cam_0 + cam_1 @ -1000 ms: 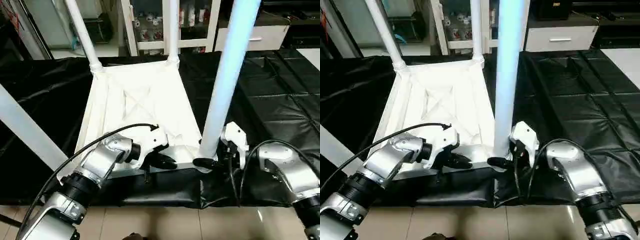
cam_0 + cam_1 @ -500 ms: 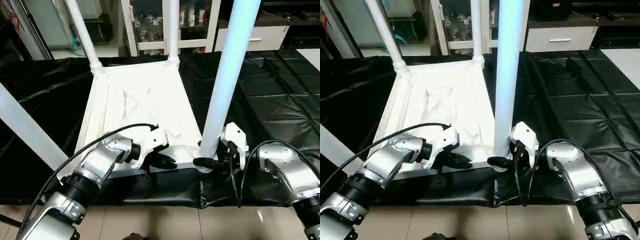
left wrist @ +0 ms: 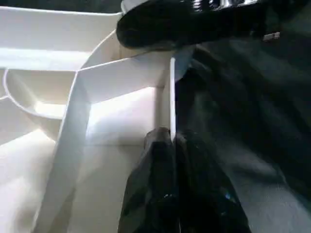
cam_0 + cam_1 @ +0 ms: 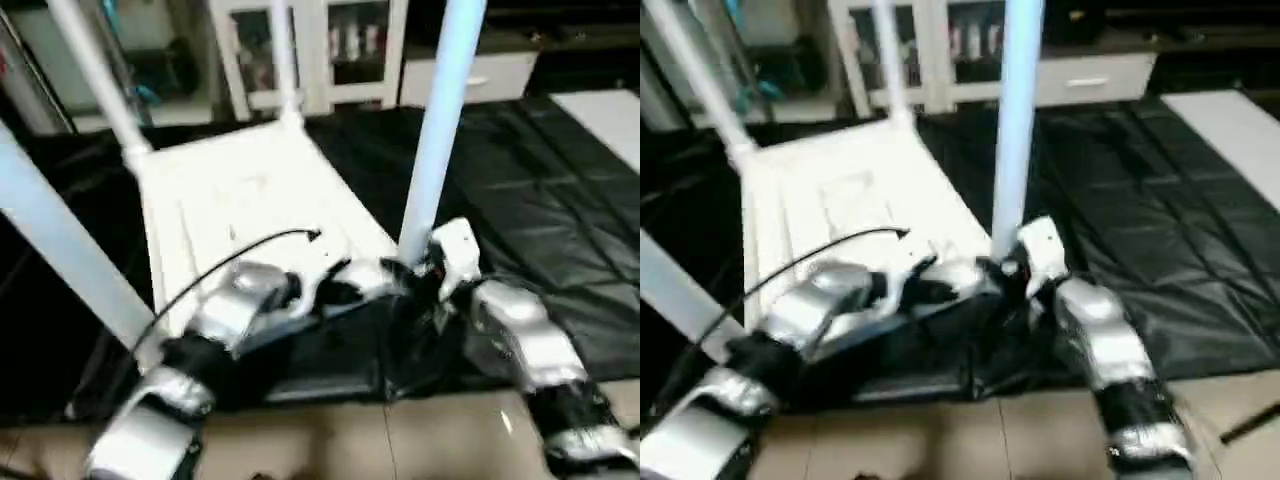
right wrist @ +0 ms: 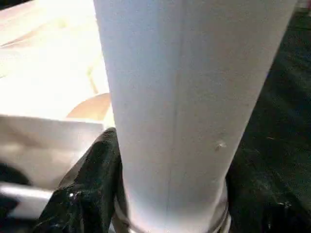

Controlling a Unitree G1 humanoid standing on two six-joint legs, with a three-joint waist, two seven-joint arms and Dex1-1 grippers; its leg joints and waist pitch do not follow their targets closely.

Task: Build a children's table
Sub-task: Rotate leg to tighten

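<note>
Both arms have swung inward at lower centre: left pincer point(image 3: 170, 160) clamped on the tabletop point(image 4: 240, 190) rim, right pincer point(image 5: 165, 213) gripping the leg point(image 4: 440, 130), turning the table.

Black quilted mat point(image 4: 560, 190) covers the work surface, white glass-door cabinet point(image 4: 300, 50) and a drawer unit point(image 4: 470, 75) behind, tiled floor point(image 4: 400, 440) nearest.

Four upright legs point(image 4: 438, 120) fence the corners of the upturned table top point(image 4: 240, 200), its ribbed middle open from above, both grippers crowding its near right corner; black sheet point(image 4: 540, 180) rightward lies bare.
</note>
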